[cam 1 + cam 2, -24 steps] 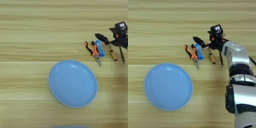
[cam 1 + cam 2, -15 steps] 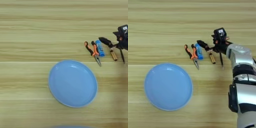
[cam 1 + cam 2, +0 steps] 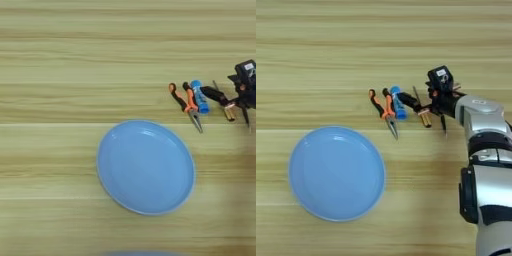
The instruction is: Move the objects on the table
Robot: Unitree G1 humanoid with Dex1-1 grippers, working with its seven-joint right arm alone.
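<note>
— Where do the three objects lie?
— On the table point(image 3: 331, 60), just right of centre: the pliers point(image 3: 383, 108) leftmost, the blue tube point(image 3: 397, 102) touching them, the screwdriver point(image 3: 422, 110) just beside that. The blue plate point(image 3: 336, 172) sits nearer, to the left.

— And the right gripper point(image 3: 426, 109)?
— It hangs over the screwdriver, fingers spread: one black finger point(image 3: 409, 101) points at the tube, the other point(image 3: 444, 124) points left too. The screwdriver's yellowish handle lies between them, not clamped.

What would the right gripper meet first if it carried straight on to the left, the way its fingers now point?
Most likely the blue tube: one black finger of the right gripper reaches left almost to it, over the screwdriver. The pliers lie just beyond. Height above the table is unclear.
</note>
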